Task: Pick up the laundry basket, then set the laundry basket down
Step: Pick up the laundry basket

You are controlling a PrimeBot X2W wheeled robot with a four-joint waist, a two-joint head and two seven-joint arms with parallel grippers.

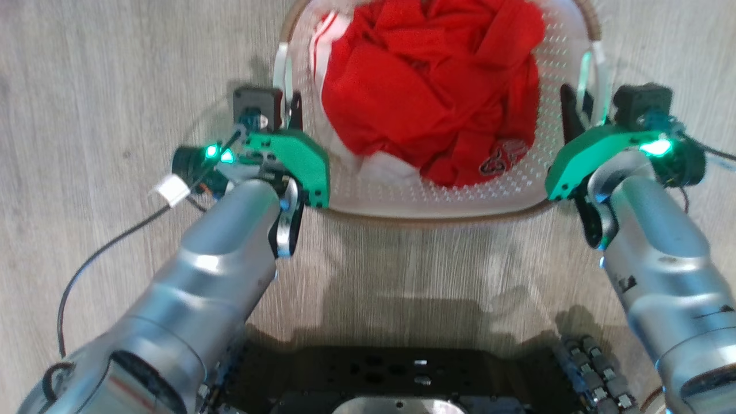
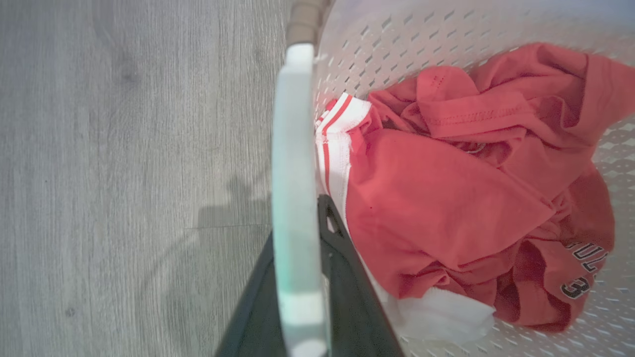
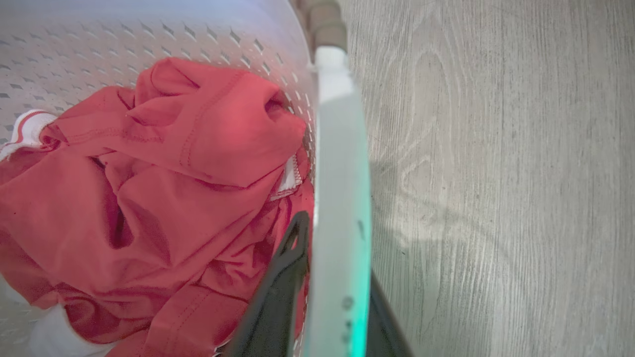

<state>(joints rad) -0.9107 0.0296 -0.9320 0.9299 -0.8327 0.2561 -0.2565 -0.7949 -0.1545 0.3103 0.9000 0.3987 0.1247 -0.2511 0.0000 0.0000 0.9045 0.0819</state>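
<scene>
The laundry basket (image 1: 431,217) is white and perforated with a brown rim, and it stands on the floor straight ahead of me, holding a crumpled red garment (image 1: 431,86). My left gripper (image 1: 292,112) is at the basket's left white handle (image 1: 280,69). In the left wrist view that handle (image 2: 295,173) runs between the two dark fingers of the left gripper (image 2: 297,218), which press on both sides of it. My right gripper (image 1: 575,112) is at the right handle (image 1: 598,75). In the right wrist view the right gripper (image 3: 337,248) clamps that handle (image 3: 342,148) the same way.
Grey wood-look floor (image 1: 86,69) lies on both sides of the basket. My dark wheeled base (image 1: 391,379) sits just below the basket's near rim. A black cable (image 1: 86,259) with a white plug (image 1: 171,190) hangs off my left forearm.
</scene>
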